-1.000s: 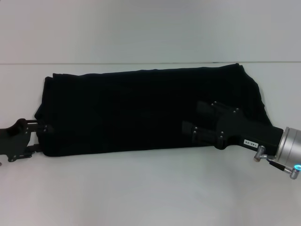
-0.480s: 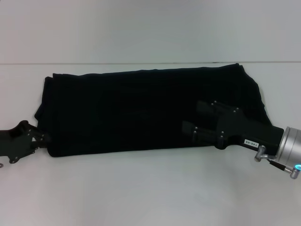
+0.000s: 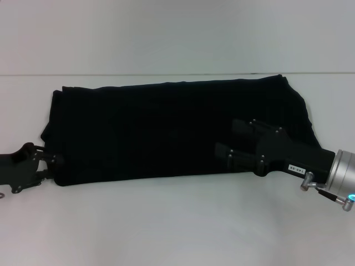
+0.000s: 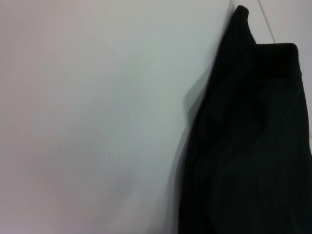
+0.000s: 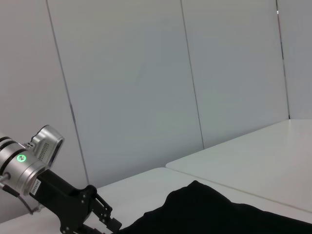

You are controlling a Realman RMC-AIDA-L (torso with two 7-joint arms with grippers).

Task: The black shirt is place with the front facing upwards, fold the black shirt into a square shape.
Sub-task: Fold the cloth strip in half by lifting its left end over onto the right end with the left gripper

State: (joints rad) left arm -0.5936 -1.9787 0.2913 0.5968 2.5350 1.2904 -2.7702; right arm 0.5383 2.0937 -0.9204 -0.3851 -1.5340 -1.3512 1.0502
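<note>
Shirt, black and folded into a long band, is lying flat across the white table, stretching from the robot's left to its right. The left gripper is sitting low at the band's near left corner, its fingertips touching the cloth edge; whether they are pinching it cannot be told. The right gripper is resting over the right part of the shirt, its 2 fingers spread apart, gripping nothing.
</note>
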